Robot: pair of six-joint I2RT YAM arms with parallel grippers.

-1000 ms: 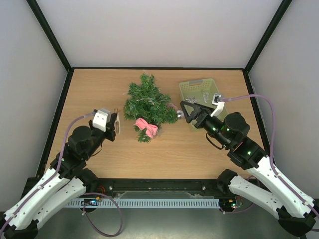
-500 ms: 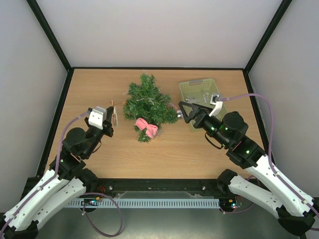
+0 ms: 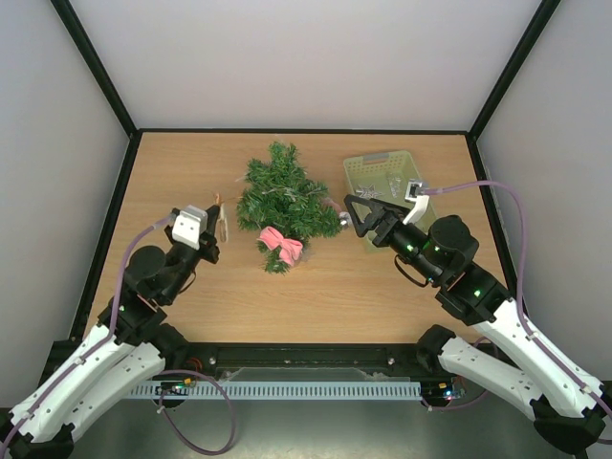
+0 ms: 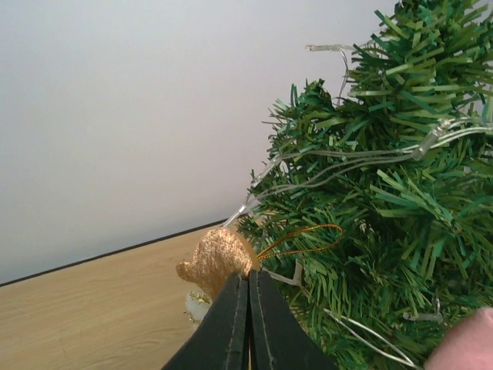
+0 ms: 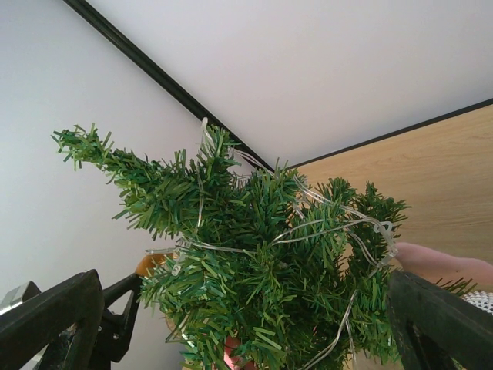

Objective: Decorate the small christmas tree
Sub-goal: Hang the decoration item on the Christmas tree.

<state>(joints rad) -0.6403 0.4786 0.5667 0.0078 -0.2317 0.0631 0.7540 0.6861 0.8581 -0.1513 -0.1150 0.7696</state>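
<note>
Pale green slotted plastic basket (image 3: 352,180) on light wooden tabletop (image 3: 325,282), far right part, upright, top open. Small silvery bits (image 3: 387,182) inside, too small to identify. Plain white walls (image 3: 306,67) on three sides. Black frame strip (image 3: 306,131) along tabletop's far edge. White slotted cable duct (image 3: 287,390) along near edge.
</note>
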